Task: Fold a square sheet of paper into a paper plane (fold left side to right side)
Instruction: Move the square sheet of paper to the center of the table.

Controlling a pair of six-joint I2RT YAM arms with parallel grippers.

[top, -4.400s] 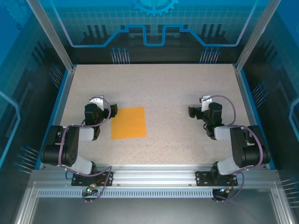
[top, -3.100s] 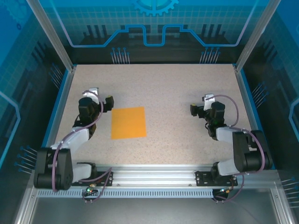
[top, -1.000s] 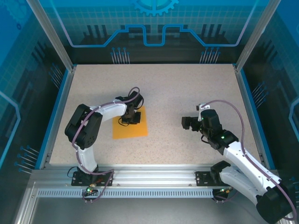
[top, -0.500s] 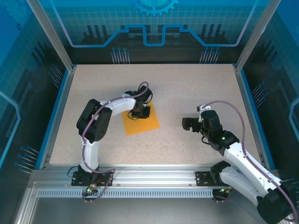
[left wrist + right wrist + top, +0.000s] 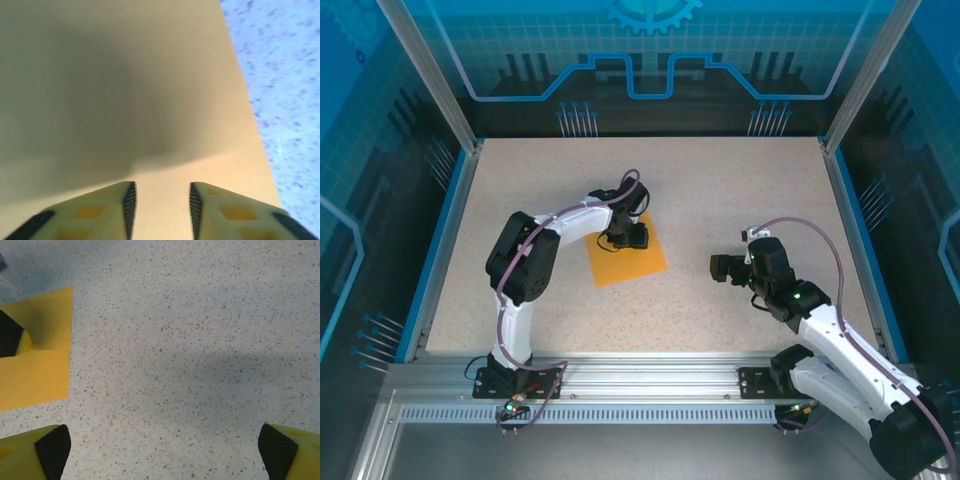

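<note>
Near desk [image 5: 740, 190] centre: flat square thin orange paper sheet [image 5: 632, 264] beneath left gripper [image 5: 628, 238], fingers [image 5: 100, 215] slightly parted | right gripper [image 5: 720, 267] spread wide, well apart | sheet's far corner hidden.

square sheet of paper [image 5: 630, 266] — matt, smooth, thin | table [image 5: 720, 190] — speckled, matt | rail [image 5: 650, 379] — bare metal

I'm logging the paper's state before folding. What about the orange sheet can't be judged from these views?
- Top view: the left tool covers part of the thin orange square paper sheet; contact cannot be told.
- Left wrist view: frame edges cut off the sheet's top and left; shadow and blur hide any crease.
- Right wrist view: the left frame edge cuts the sheet.
</note>
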